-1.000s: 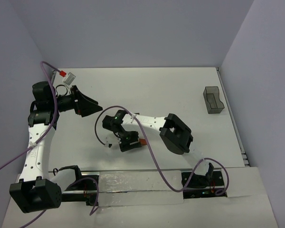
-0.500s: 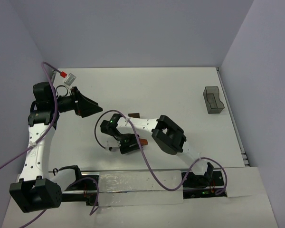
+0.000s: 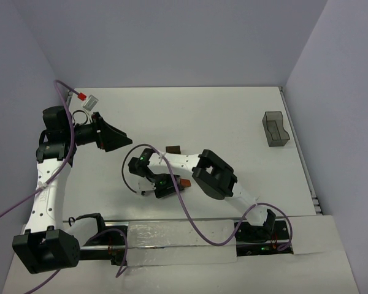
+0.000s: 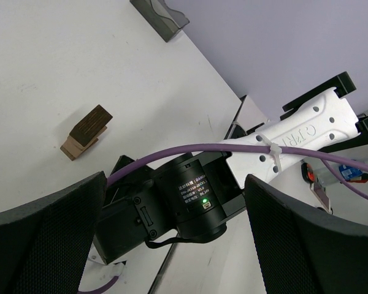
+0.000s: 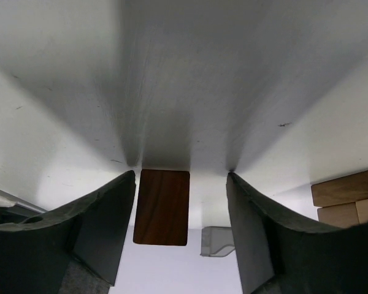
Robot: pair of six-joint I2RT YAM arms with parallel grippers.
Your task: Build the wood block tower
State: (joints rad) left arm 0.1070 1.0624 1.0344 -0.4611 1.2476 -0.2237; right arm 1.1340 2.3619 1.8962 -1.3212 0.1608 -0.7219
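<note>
The reddish-brown wood piece (image 5: 162,208), smooth and with rounded corners, stands on the white table (image 5: 184,73) between the open fingers of the right gripper (image 5: 181,168), close against one finger. Light tan blocks (image 5: 346,199) with visible grain sit near, outside those fingers. The left gripper (image 4: 175,180) holds nothing, its black mesh-textured fingers spread wide.

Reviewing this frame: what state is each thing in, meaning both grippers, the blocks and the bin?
left gripper: open wide, empty.
right gripper: open, jaws on either side of the reddish-brown block, not clamped.
reddish-brown block: standing upright between the jaws, close to one finger.
block stack: dark piece on tan blocks, standing, untouched.
grey bin: upright, nothing seen inside.
</note>
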